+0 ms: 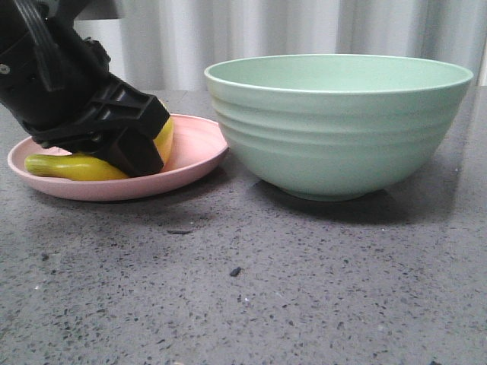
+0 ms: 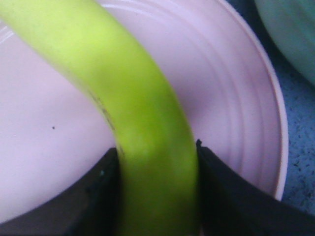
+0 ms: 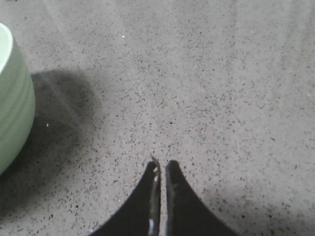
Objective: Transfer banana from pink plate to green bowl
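The yellow banana (image 1: 68,166) lies on the pink plate (image 1: 194,148) at the left of the table. My left gripper (image 1: 137,148) is down on the plate with its black fingers (image 2: 93,196) pressed on both sides of the banana (image 2: 147,128); the pink plate (image 2: 231,93) fills the left wrist view. The green bowl (image 1: 338,122) stands upright to the right of the plate, empty as far as I see. My right gripper (image 3: 162,164) is shut and empty above bare table, with the bowl's side (image 3: 12,103) beside it. The right arm is out of the front view.
The grey speckled tabletop (image 1: 251,289) stretches in front of the plate and bowl. A pale curtain (image 1: 304,30) hangs behind the table.
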Action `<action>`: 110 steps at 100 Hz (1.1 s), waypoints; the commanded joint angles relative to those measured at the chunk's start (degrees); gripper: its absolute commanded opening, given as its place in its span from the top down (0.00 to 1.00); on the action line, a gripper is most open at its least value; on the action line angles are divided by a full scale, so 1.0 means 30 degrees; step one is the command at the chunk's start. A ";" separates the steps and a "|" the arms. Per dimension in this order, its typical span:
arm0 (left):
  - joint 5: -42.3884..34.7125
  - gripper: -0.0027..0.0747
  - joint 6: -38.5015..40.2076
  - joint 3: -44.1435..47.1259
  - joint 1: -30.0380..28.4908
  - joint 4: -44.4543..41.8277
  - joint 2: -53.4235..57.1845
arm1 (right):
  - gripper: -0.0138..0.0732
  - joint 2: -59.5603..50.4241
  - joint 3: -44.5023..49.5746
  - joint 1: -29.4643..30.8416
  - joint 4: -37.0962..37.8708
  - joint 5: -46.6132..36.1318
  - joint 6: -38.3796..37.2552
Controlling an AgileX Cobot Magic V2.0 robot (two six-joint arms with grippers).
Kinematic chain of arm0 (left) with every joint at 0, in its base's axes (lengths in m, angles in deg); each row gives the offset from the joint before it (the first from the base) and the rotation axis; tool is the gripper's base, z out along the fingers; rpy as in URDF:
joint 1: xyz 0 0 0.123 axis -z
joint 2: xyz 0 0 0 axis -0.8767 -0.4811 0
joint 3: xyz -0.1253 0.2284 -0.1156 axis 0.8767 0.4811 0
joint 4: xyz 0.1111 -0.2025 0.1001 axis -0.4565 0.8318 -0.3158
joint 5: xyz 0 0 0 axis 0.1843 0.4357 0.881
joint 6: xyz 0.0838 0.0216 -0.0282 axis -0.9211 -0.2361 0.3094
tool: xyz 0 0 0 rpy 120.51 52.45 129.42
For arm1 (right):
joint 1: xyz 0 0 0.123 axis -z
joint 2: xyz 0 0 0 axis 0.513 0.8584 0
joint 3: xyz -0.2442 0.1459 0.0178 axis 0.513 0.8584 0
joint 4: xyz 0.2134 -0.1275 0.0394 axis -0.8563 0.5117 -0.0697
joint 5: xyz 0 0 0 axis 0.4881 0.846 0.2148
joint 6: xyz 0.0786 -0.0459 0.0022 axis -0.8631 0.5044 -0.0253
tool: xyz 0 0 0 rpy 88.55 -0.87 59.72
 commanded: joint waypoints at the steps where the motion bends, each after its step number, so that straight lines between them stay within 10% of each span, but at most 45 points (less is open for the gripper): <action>1: -0.1081 0.70 0.0034 -0.0633 0.0082 0.0040 0.0828 | 0.91 0.0259 -0.1181 -0.0151 0.0647 -0.0520 0.0139; 35: -0.0627 0.70 -0.0116 -0.2104 0.0580 0.0117 0.3838 | 0.88 0.3385 -0.6552 -0.3100 0.2146 0.5568 0.0139; 71: -0.0520 0.70 -0.0832 -0.2889 0.5173 0.0209 0.4038 | 0.28 0.8222 -1.3853 -0.7625 -0.0576 0.6776 0.0139; 110: -0.1664 0.70 -0.0832 -0.2889 0.7738 0.0209 0.3276 | 0.26 1.4060 -1.7676 -0.8927 -0.5219 0.6468 0.0139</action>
